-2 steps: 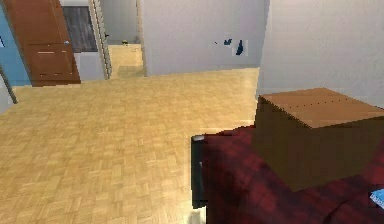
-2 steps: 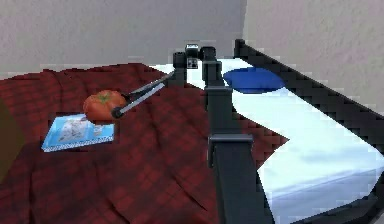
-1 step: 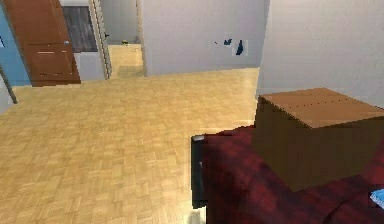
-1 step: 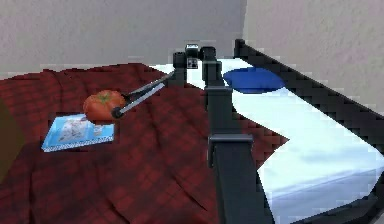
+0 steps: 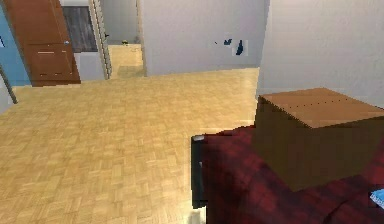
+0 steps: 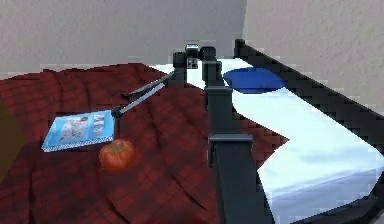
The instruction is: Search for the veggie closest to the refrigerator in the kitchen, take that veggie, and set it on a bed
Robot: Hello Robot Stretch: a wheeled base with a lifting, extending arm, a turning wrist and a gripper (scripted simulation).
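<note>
We are looking out along the arm (image 6: 225,150), and the gripper (image 6: 181,62) is hanging over the far part of a bed (image 6: 300,90). How wide its fingers are standing we cannot tell, nor whether it is carrying anything (bedding is lying right behind it). The tomato (image 6: 117,154) is sitting on the dark red plaid blanket (image 6: 60,90), well away from the fingers, down towards the near left. A blue book (image 6: 75,130) is lying just beside it, a little closer to the fingers, and a slim grey stick (image 6: 140,99) is stretching from the book up towards them. A blue pillow (image 6: 252,79) is resting to the fingers' right on the white sheet (image 6: 310,150). Ahead, a brown cardboard box (image 5: 315,130) is sitting on the blanket.
</note>
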